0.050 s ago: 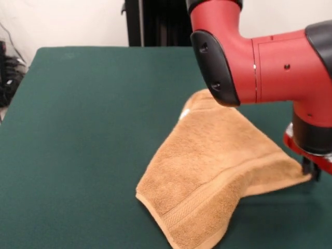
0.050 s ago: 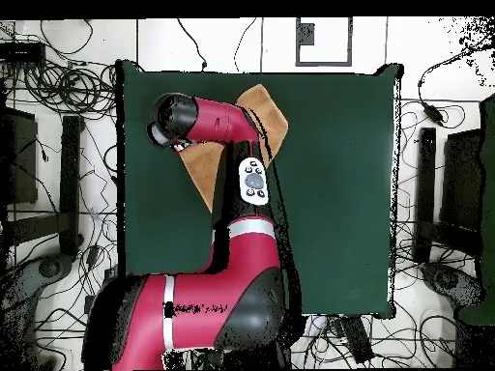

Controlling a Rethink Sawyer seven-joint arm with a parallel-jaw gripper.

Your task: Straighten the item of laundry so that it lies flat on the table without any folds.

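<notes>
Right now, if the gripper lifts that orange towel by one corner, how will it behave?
The towel would likely hang limp, since it already lies in soft folds. Its thick terry pile suggests it will drag on the felt-like table rather than slide. The gripper is at its right corner, gripping it.

The towel [image 1: 215, 171] lies on the table [image 1: 78, 129] beneath the arm [image 1: 270, 67].

Arm [image 2: 227, 126] over towel [image 2: 266, 111], w/ towel partly hidden, on table [image 2: 338, 193].
</notes>
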